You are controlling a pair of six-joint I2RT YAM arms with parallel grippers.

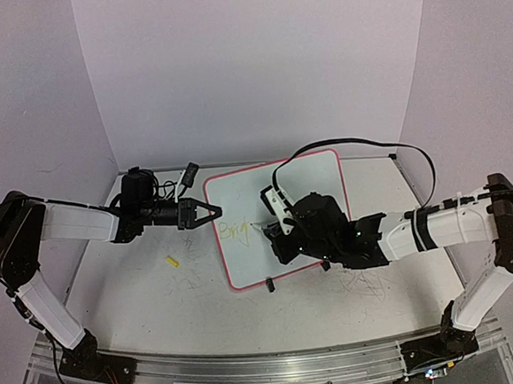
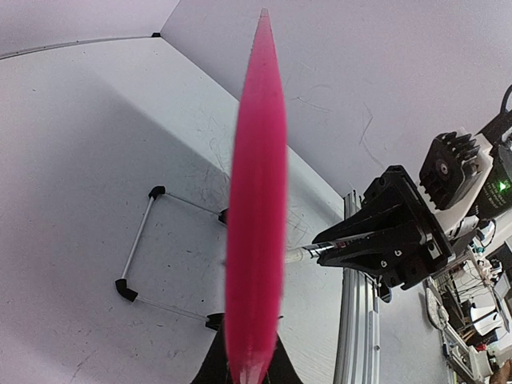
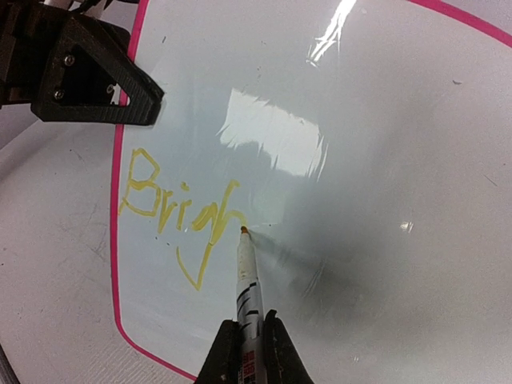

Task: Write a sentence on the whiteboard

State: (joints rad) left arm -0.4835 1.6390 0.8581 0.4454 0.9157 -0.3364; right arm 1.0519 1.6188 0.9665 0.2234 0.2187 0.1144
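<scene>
On the whiteboard (image 3: 360, 160), faint unfinished sentence (image 3: 180, 210)

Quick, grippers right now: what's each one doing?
The left gripper: closed on the whiteboard at its pink rim.
The right gripper: closed on the marker, tip at the board.

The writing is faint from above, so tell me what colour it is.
The writing is yellow, on the whiteboard; the right wrist view shows it best.

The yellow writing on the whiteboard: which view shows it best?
Right wrist: the yellow writing reads "Brigh", with the marker tip at its end. Top external shows only faint letters. Left wrist sees just the whiteboard edge-on, no letters.
</scene>
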